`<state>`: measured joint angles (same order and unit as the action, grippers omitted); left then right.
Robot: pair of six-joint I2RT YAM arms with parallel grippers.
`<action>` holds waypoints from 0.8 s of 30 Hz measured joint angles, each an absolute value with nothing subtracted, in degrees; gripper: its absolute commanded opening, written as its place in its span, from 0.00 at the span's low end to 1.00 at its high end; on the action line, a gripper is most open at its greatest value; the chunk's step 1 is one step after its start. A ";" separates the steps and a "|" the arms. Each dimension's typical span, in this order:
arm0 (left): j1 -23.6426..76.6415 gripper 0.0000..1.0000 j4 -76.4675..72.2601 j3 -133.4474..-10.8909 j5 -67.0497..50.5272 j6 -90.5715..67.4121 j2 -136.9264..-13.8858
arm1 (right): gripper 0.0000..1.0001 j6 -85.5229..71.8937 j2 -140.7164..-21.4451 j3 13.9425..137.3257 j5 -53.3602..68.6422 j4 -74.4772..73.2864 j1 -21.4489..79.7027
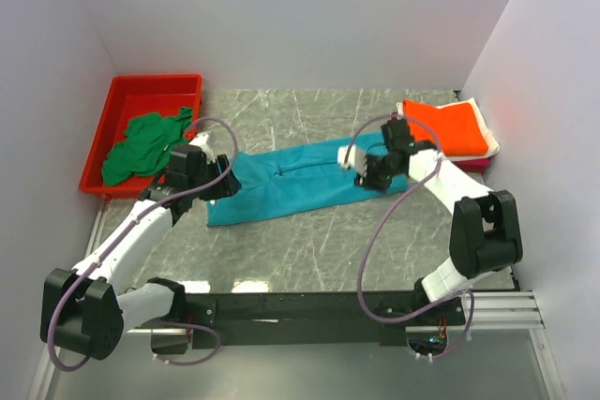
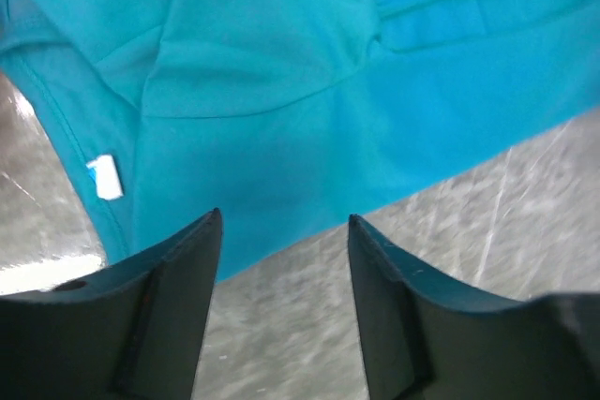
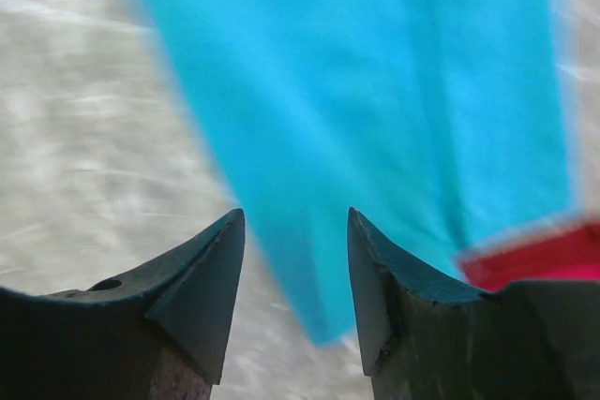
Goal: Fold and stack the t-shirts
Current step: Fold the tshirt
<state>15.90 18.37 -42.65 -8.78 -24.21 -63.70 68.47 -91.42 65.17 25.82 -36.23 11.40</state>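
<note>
A grey marbled bench (image 1: 309,250) sits boxed in by plain white walls (image 1: 300,16) on three sides. The teal t-shirt (image 1: 291,189) lies flat on it as a long strip, stretched between the left jaws at one end and the right jaws at the other.

Beyond the left jaws, on their outer side, a red bin (image 1: 122,100) holds a crumpled dark green t-shirt (image 1: 141,147). Just past the right jaws on their outer side is a stack with an orange t-shirt (image 1: 450,126) on top, a white one (image 1: 485,121) under it and a magenta one (image 1: 472,165) at the bottom.

The left jaws stand moderately open with nothing between them. Bare bench shows in the gap, and the teal cloth's edge (image 2: 281,138) runs just ahead of the tips, its white label (image 2: 105,178) off to the left.

The right jaws are likewise parted and grip nothing. A corner of the teal cloth (image 3: 375,91) reaches down into the gap between the tips; the view is blurred, so contact cannot be told.
</note>
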 measured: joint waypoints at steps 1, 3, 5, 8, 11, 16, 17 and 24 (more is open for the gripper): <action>15.90 0.57 18.31 -42.61 -8.23 -26.15 -63.94 | 0.55 70.32 -89.97 62.22 25.98 -36.14 12.67; 15.90 0.55 17.63 -41.78 -7.81 -29.85 -64.10 | 0.55 72.03 -89.41 58.22 25.85 -35.33 14.72; 15.94 0.56 16.62 -39.70 -7.53 -33.43 -63.86 | 0.55 72.77 -89.89 54.76 24.60 -34.15 16.67; 16.08 0.56 15.88 -35.03 -5.63 -39.62 -62.52 | 0.55 72.97 -90.41 52.45 22.15 -32.32 17.10; 16.12 0.56 15.92 -31.16 -3.33 -45.80 -60.58 | 0.55 72.90 -90.87 52.07 19.31 -29.28 17.12; 16.12 0.56 16.01 -28.77 2.17 -54.68 -60.66 | 0.55 72.49 -93.12 52.05 15.33 -25.02 17.12; 16.12 0.56 15.99 -28.75 3.18 -55.96 -61.12 | 0.55 72.40 -93.34 52.05 14.81 -24.62 17.12; 16.12 0.52 17.72 -29.06 7.92 -62.67 -67.83 | 0.53 72.01 -93.47 52.07 12.51 -23.53 17.39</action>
